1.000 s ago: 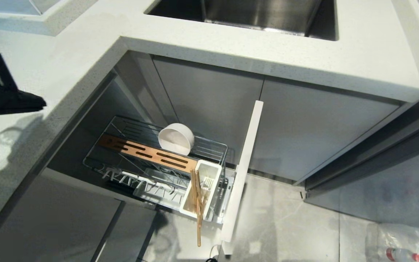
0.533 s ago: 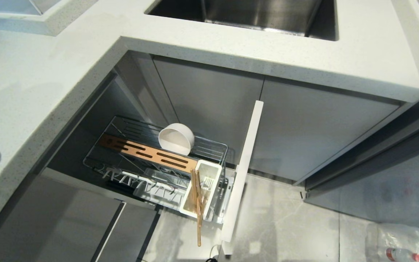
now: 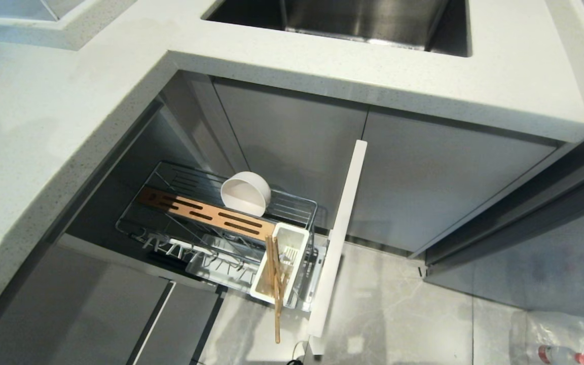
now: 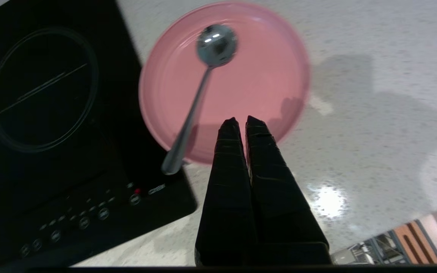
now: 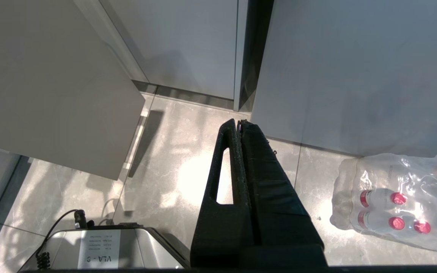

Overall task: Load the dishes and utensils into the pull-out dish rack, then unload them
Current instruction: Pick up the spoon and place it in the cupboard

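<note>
Left gripper [image 4: 241, 120] has its jaws pressed together, holding nothing, hovering above the near edge of the flat pink matte plate [image 4: 249, 87] on the pale speckled countertop [image 4: 374, 113]. A slim grey metal spoon [image 4: 199, 94] lies across the plate, bowl end on the pink surface, handle tip overhanging onto the black glass induction hob [image 4: 51, 132] beside it.

Right gripper [image 5: 239, 123] is closed too, empty, parked low over the grey tiled floor [image 5: 173, 170] near a shrink-wrapped pack of red-capped bottles [image 5: 396, 204].

In the head view neither arm shows. The chrome wire pull-out dish rack [image 3: 292, 203] stands open; a small cream-white round bowl [image 3: 245, 193] sits tipped on its side by the brown slotted wooden strip [image 3: 206, 213], and long light-brown wooden chopsticks [image 3: 275, 289] stand in the white plastic cutlery box [image 3: 282, 263].

Likely step: loading, half done; spoon and plate are left. Next move calls for opening the jaws and lining up on the spoon handle or the plate rim.
</note>
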Controlling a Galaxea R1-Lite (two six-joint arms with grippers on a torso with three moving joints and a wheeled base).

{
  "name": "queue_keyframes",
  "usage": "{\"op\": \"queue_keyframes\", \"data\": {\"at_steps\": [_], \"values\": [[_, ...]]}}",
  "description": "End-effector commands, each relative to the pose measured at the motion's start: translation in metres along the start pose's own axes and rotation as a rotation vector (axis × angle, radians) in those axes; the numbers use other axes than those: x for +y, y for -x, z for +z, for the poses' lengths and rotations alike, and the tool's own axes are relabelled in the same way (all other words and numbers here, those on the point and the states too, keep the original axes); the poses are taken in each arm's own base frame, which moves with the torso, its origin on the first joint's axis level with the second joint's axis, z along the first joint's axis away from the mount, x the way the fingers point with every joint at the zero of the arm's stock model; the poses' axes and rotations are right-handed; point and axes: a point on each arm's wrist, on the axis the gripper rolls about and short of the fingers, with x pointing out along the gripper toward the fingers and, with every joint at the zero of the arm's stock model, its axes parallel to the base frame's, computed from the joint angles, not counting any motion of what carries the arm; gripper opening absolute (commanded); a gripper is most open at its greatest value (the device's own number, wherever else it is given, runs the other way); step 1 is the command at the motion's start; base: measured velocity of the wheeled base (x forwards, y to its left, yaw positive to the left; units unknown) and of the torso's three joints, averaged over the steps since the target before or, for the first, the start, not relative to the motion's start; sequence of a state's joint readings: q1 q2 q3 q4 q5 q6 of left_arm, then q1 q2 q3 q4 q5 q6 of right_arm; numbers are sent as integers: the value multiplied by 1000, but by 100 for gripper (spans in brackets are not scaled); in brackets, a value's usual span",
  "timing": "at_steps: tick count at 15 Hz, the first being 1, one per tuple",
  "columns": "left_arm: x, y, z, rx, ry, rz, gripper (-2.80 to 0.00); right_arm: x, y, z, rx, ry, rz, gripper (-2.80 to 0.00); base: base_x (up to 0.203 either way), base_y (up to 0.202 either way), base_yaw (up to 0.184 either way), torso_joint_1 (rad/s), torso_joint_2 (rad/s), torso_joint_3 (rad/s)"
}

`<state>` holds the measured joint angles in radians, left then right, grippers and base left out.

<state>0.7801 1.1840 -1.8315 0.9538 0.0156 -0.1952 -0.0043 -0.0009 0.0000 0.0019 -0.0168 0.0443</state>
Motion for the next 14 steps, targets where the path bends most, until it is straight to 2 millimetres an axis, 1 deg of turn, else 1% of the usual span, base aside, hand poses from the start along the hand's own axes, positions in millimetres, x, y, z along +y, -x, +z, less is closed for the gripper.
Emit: {"op": "queue_keyframes", "data": {"at_steps": [1, 3, 4, 7, 8, 10, 12, 14], "values": [[3, -14, 7, 46, 13, 53, -280, 0, 0, 0, 2, 0, -1, -280, 0, 0, 0, 0, 0, 0], [10, -31, 13, 100, 10, 85, -280, 0, 0, -1, 4, 0, 0, -280, 0, 0, 0, 0, 0, 0], [16, -44, 14, 136, 7, 112, -280, 0, 0, -1, 3, 0, 0, -280, 0, 0, 0, 0, 0, 0], [37, -78, 14, 229, 56, 120, -280, 0, 0, 0, 3, 0, 1, -280, 0, 0, 0, 0, 0, 0], [43, -85, 12, 266, 79, 112, -280, 0, 0, 0, 2, 0, -1, -280, 0, 0, 0, 0, 0, 0], [51, -95, 5, 367, 130, 65, -280, 0, 0, 0, 2, 0, -1, -280, 0, 0, 0, 0, 0, 0], [52, -97, -2, 436, 147, 53, -280, 0, 0, -1, 4, 0, -1, -280, 0, 0, 0, 0, 0, 0], [54, -98, -5, 465, 162, 52, -280, 0, 0, 0, 2, 0, -1, -280, 0, 0, 0, 0, 0, 0]]}}
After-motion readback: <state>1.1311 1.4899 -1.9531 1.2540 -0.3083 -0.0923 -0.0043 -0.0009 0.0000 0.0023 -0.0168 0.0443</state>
